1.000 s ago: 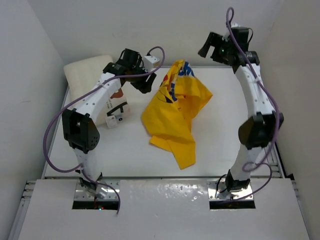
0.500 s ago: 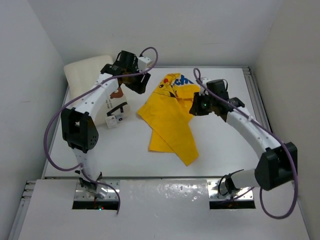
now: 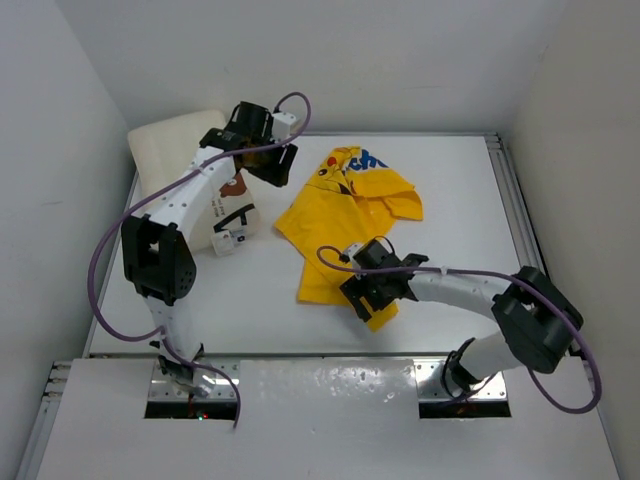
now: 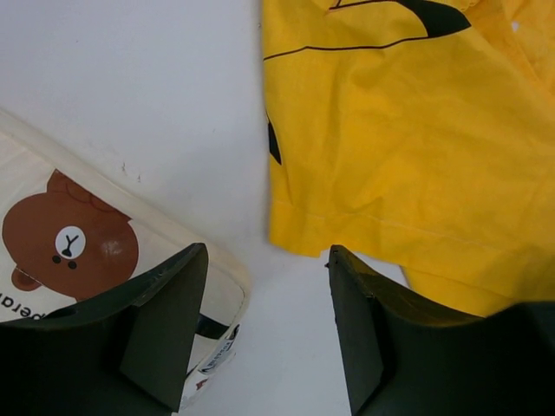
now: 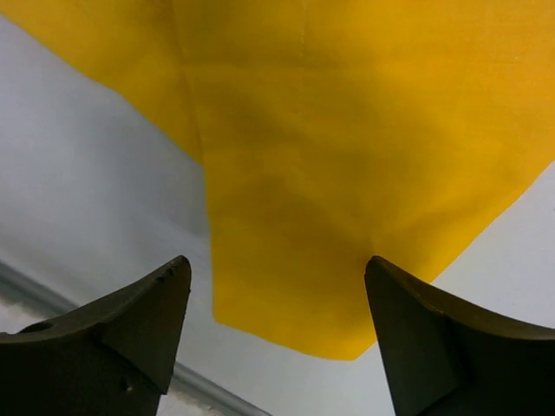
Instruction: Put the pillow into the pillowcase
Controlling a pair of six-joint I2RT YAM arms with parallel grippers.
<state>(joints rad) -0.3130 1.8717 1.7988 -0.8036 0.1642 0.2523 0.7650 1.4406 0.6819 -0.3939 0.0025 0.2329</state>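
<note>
The pillow [image 3: 165, 145] is partly hidden beyond the open, empty left gripper [image 3: 274, 168]. The right gripper [image 3: 372, 292], wide and empty, overhangs the near corner of the pillowcase [image 3: 350, 212].

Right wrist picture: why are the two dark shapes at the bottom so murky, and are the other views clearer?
Right wrist view: the right claw's fingers are unlit and near the lens, the yellow pillowcase soft with a shadowed fold. Left wrist view: pillowcase seams crisp. Top view: even light, weak shadows.
</note>
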